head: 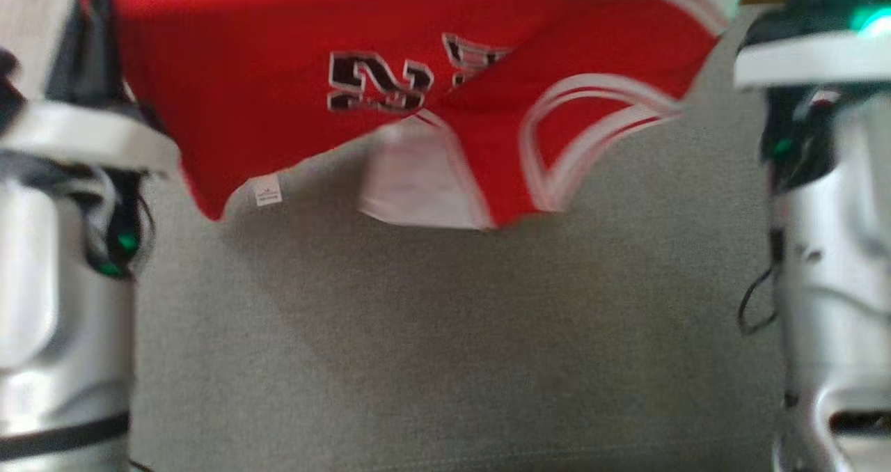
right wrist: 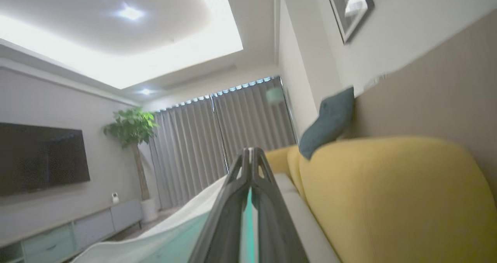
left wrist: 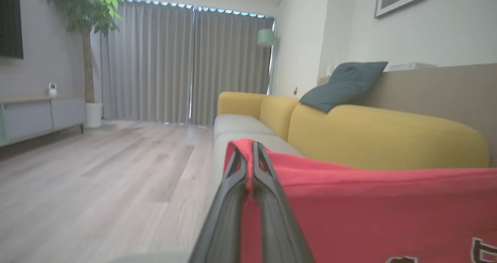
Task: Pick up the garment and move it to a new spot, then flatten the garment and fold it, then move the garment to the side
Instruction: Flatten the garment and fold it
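The garment point(head: 278, 75) is a red jersey with white trim and dark numbers. It hangs spread across the top of the head view, above the grey sofa seat point(head: 445, 354), and its lower edge droops in uneven folds. In the left wrist view my left gripper point(left wrist: 250, 148) is shut on a red corner of the garment point(left wrist: 369, 208). In the right wrist view my right gripper point(right wrist: 250, 152) is shut on a pale, teal-tinted edge of cloth point(right wrist: 174, 236). My left arm point(head: 62, 249) and right arm point(head: 828, 249) flank the garment.
The sofa's yellow backrest point(left wrist: 380, 139) runs behind the seat, with a dark cushion point(left wrist: 341, 84) leaning on top. Wooden floor point(left wrist: 97, 177) lies beside the sofa. A low cabinet point(left wrist: 39, 115), a potted plant point(left wrist: 87, 14) and grey curtains point(left wrist: 186, 61) stand further off.
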